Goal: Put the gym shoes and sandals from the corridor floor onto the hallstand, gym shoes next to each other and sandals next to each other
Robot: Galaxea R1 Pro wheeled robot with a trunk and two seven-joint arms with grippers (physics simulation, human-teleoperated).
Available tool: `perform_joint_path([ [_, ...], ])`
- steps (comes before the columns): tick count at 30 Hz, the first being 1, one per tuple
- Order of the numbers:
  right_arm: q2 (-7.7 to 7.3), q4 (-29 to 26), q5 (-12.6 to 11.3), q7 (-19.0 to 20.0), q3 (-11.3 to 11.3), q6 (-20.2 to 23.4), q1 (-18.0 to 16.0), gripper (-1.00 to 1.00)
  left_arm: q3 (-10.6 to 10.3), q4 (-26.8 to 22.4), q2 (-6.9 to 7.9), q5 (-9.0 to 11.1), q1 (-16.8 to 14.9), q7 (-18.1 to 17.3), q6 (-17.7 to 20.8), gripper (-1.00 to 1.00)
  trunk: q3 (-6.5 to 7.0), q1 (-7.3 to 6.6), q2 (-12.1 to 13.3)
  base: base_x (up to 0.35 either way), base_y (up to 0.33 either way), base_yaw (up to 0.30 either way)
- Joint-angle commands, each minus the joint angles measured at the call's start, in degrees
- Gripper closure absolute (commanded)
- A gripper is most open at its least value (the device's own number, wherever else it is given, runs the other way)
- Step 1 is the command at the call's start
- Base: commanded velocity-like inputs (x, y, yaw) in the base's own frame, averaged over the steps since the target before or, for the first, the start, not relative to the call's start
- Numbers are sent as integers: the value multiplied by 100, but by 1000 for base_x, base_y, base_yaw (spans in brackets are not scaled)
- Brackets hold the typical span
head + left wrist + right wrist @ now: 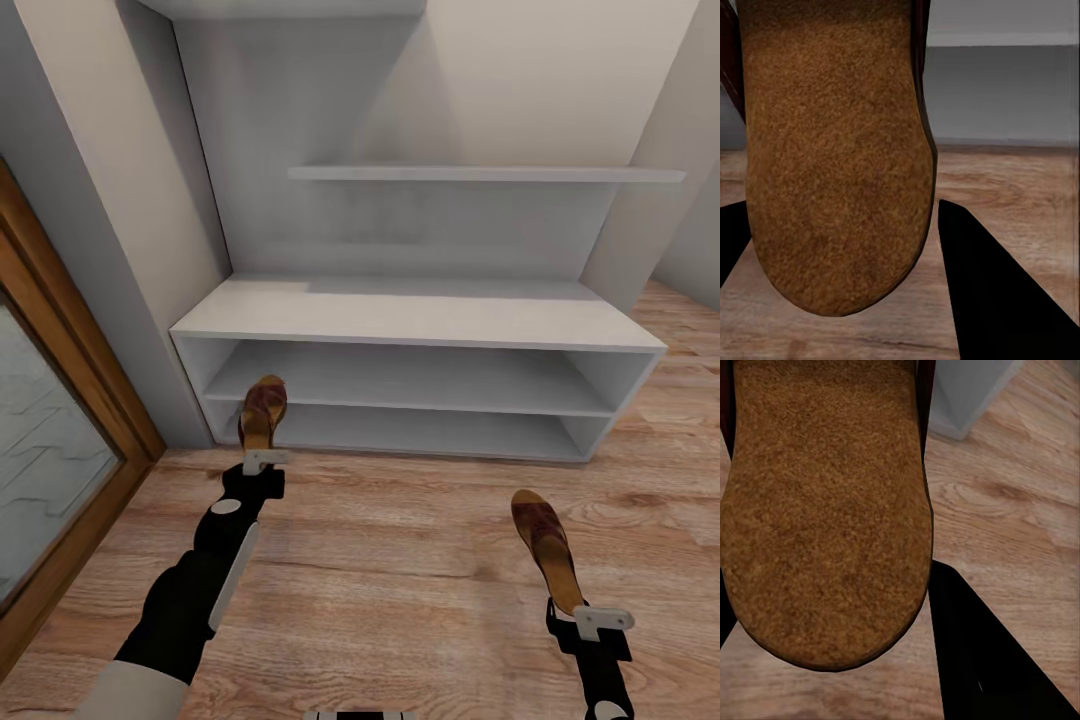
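Note:
My left gripper (265, 458) is shut on the heel of one brown sandal (263, 408), holding it above the floor just in front of the white hallstand (420, 325), toe pointing at the lower shelf's left end. In the left wrist view the tan footbed of that sandal (832, 165) is very close, with a black finger (997, 300) beside it. My right gripper (597, 620) is shut on the heel of the other sandal (545, 545), held over the corridor floor (400, 560) further back on the right. Its footbed (825, 510) shows large in the right wrist view. The gym shoes are out of view.
The hallstand has a flat top, two open shelf tiers and a floating shelf (480, 174) on its tall back panel. A wood-framed glass door (50, 440) stands at the left. A wall corner (650, 220) closes in at the left of the rack.

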Motion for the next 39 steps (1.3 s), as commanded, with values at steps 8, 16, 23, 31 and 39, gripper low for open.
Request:
perform_joint_path([
  [8,-1,3,-16,6,0,-8,0,100,-82,13,34,-37,0,-3,19,100,0,0,0,0,0,0],
  [16,-53,3,-23,6,0,-8,0,100,126,13,44,-18,0,-10,19,100,0,0,0,21,0,0],
  [23,-77,3,-25,6,0,-8,0,100,214,-109,41,-4,0,-16,16,100,0,0,0,9,0,0],
  [31,-80,3,-25,6,0,-8,0,100,220,-483,37,-2,0,-19,25,100,0,0,0,1,0,0],
  [39,-80,3,-23,6,0,-8,0,100,226,-492,37,-1,0,-20,33,100,0,0,0,0,0,0],
])
